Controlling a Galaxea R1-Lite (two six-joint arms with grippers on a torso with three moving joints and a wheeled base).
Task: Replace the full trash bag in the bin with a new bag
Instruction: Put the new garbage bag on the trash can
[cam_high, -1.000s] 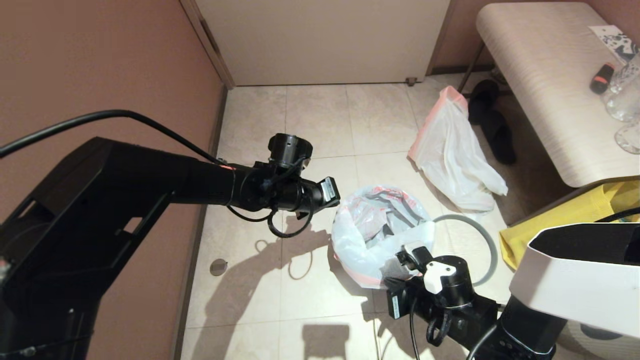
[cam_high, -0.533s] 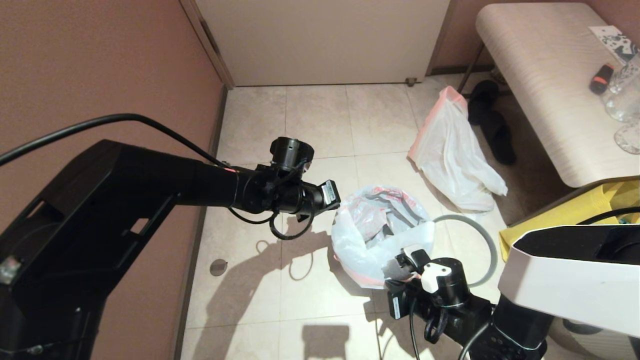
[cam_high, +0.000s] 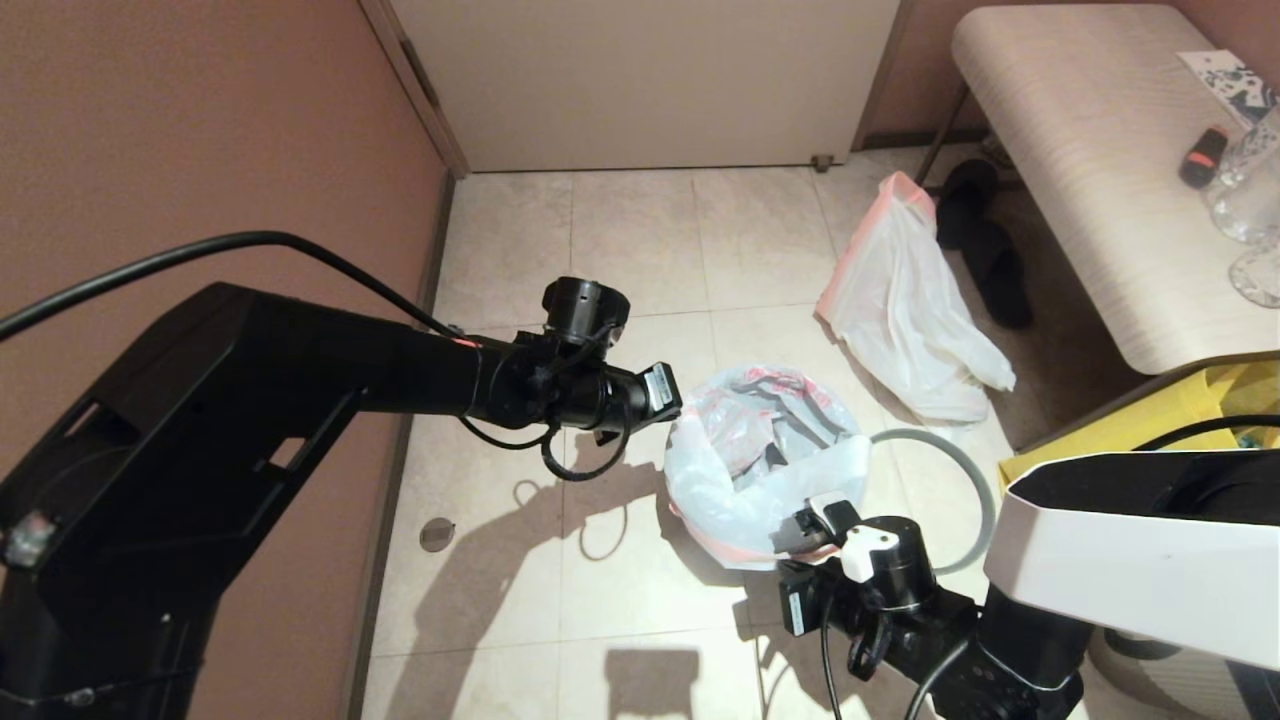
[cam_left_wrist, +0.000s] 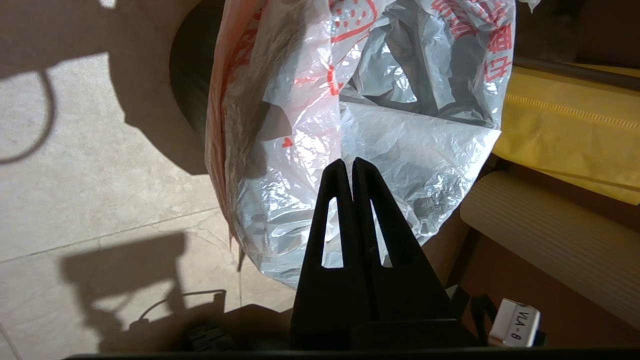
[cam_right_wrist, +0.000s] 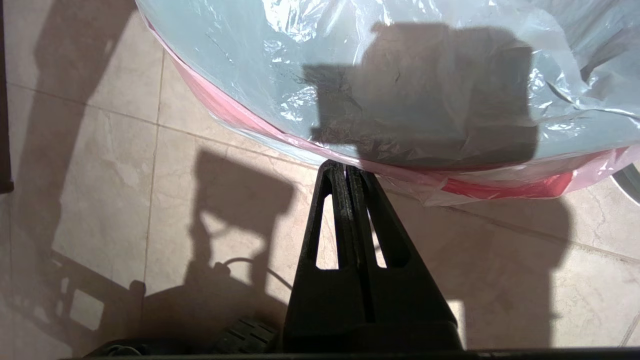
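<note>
The new bag (cam_high: 765, 470), white with red characters, lines the black bin (cam_left_wrist: 192, 85) and drapes over its outside. At the bag's left side my left gripper (cam_high: 676, 410) is shut, its tips (cam_left_wrist: 348, 162) pinching the draped plastic where a crease ends. My right gripper (cam_high: 792, 538) is shut at the near side, with its tips (cam_right_wrist: 345, 167) on the bag's pink-red hem (cam_right_wrist: 500, 187). The full trash bag (cam_high: 905, 320), plain white with a pink-red rim, lies on the tiles beyond the bin. The grey hoop (cam_high: 965, 470) lies flat on the floor to the right of the bin.
A pale bench (cam_high: 1090, 180) fills the right side, with black slippers (cam_high: 985, 255) under its far end. A yellow bag (cam_high: 1120, 440) sits close to the right of the hoop. The brown wall (cam_high: 200, 150) runs along the left; a floor drain (cam_high: 437, 535) lies near it.
My right gripper has moved down slightly, and the bag's near hem has shifted with it. The left arm has barely moved.
</note>
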